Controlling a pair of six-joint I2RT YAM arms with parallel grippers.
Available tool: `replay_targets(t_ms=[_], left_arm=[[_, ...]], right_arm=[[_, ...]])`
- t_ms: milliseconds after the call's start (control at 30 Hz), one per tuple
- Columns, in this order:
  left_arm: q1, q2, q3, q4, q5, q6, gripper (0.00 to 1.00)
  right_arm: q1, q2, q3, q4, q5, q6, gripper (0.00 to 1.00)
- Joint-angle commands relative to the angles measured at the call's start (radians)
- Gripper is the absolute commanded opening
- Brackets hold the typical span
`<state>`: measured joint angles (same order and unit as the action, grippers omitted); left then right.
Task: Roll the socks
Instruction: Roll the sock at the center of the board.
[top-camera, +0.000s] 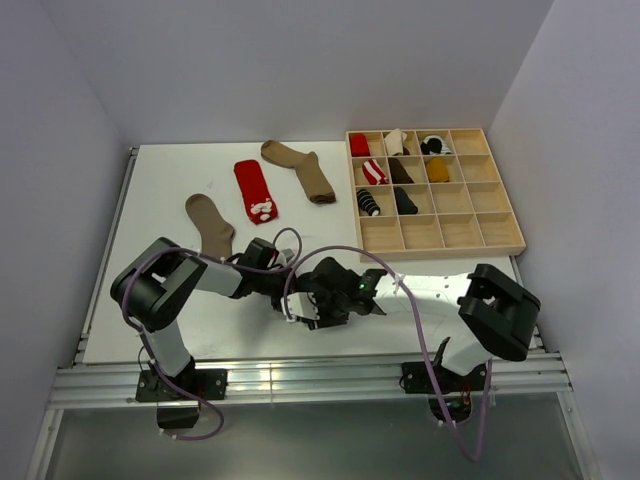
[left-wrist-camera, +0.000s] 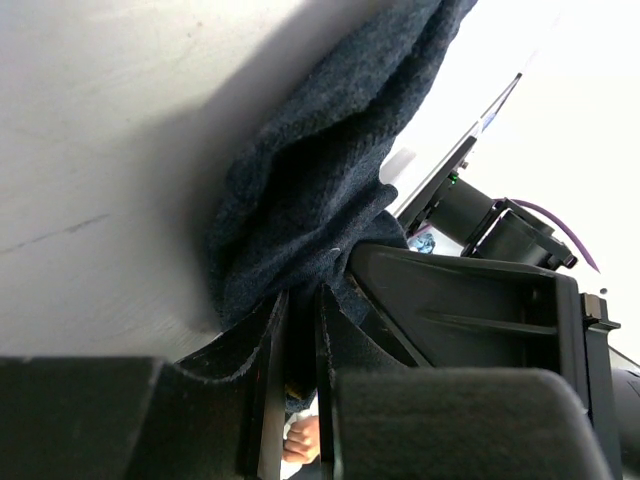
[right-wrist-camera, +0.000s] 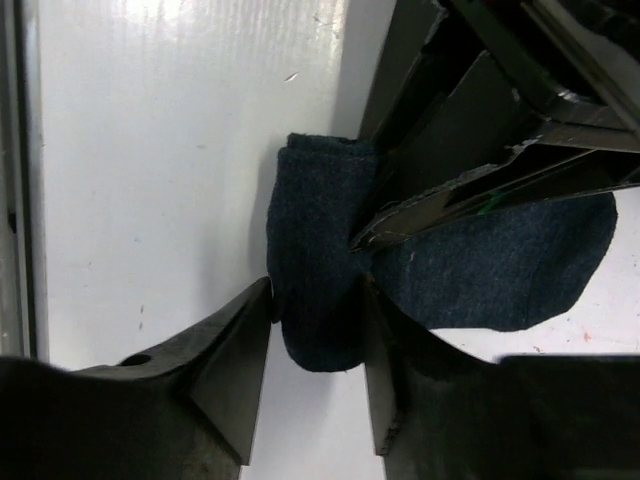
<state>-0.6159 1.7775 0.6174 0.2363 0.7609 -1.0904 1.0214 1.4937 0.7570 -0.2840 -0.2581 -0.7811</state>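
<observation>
No writing, label, brand, number or sign can be read anywhere, whether on the socks (top-camera: 256, 190), the wooden tray (top-camera: 445, 251) or the white table (top-camera: 170, 190).

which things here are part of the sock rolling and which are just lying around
In the job:
- navy sock, pinched in the left gripper, right gripper straddling its folded end
- red sock, near brown sock, far brown sock, all flat

Lying about:
- wooden tray
- rolled socks in some compartments
</observation>
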Motion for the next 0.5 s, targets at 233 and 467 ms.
replay_targets(t_ms=[233,467], left_arm=[[-0.007,-0.015,-0.051,-0.074,-0.120,-0.002,0.13],[-0.007,-0.110,-0.140,0.095,-0.173,-0.126,0.28]], right_arm=[[-0.052,0.129,0.178,-0.204,-0.100,0.017,0.20],[-0.208,0.308,0.387,-0.516,-0.318,-0.044,0.20]])
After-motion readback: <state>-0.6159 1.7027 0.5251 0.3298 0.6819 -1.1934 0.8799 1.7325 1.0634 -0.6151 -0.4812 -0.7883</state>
